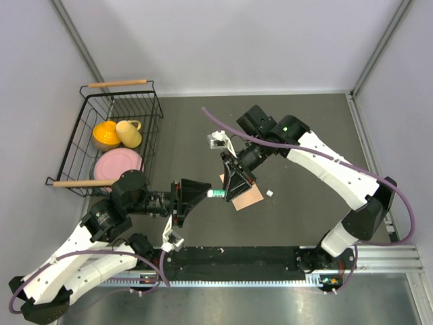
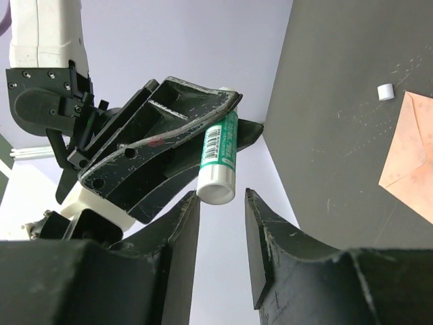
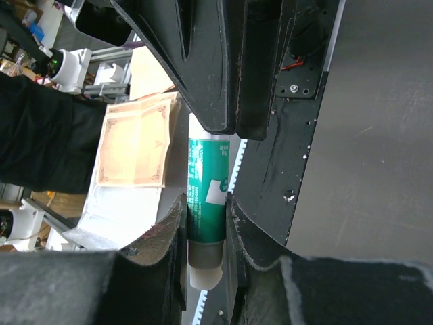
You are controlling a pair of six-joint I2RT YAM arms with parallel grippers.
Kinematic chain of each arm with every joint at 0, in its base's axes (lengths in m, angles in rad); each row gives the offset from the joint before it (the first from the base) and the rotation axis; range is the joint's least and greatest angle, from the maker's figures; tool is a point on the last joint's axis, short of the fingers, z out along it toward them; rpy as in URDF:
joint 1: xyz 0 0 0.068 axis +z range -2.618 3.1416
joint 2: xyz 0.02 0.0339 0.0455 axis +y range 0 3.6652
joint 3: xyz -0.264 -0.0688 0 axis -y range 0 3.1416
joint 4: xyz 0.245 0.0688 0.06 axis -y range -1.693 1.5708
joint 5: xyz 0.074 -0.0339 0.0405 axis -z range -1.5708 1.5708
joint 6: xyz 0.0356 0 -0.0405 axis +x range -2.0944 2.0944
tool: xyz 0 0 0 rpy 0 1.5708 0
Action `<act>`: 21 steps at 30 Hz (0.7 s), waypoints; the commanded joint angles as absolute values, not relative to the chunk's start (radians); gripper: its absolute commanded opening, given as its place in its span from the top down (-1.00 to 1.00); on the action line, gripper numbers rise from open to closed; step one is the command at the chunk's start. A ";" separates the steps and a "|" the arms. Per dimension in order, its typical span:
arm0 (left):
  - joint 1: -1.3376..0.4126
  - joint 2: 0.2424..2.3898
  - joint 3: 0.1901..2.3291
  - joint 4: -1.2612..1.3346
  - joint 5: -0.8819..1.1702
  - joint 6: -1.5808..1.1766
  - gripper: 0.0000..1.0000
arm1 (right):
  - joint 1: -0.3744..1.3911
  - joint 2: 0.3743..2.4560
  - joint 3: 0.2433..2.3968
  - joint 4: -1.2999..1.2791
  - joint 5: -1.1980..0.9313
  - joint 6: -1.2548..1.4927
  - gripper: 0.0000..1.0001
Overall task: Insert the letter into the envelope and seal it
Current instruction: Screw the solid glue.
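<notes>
Envelope [image 1: 247, 197] lay on the surface. Right gripper [image 3: 204, 211] pinched the glue stick [image 2: 220, 157]. Left gripper [image 2: 222, 211], spread, flanked its white end. Sealing likely; next, a firm squeeze there.

The left side of the tabletop [image 1: 304, 135] is blocked by a wire basket [image 1: 160, 108]. The middle is filled by the left pincer [image 1: 205, 193] and the right pincer [image 1: 226, 191], with a glue stick [image 1: 216, 193] between their tips. The envelope [image 1: 249, 198] is partly covered by the right pincer, a small white cap [image 1: 269, 193] is just beside it, and open room is found at the far side and the right.
</notes>
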State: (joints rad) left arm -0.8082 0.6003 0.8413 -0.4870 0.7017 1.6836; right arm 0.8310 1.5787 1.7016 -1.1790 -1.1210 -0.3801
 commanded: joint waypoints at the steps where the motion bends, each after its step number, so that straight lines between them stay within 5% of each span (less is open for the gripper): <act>1: -0.821 0.607 0.850 -0.494 0.736 1.755 0.21 | 0.839 1.575 1.712 -1.161 -1.143 -0.371 1.00; 11: -0.842 0.620 0.864 -0.497 0.744 1.792 0.14 | 0.838 1.578 1.710 -1.161 -1.143 -0.370 1.00; 16: -0.842 0.621 0.873 -0.537 0.765 1.798 0.47 | 0.838 1.580 1.718 -1.161 -1.109 -0.370 1.00; 21: -0.842 0.667 0.959 -0.598 0.795 1.450 0.84 | 0.839 1.562 1.791 -1.158 -0.947 -0.441 1.00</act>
State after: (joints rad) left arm -0.8387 0.6277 0.8673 -0.5320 0.7212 1.7061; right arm 0.8356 1.5822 1.7035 -1.1801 -1.0767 -0.3737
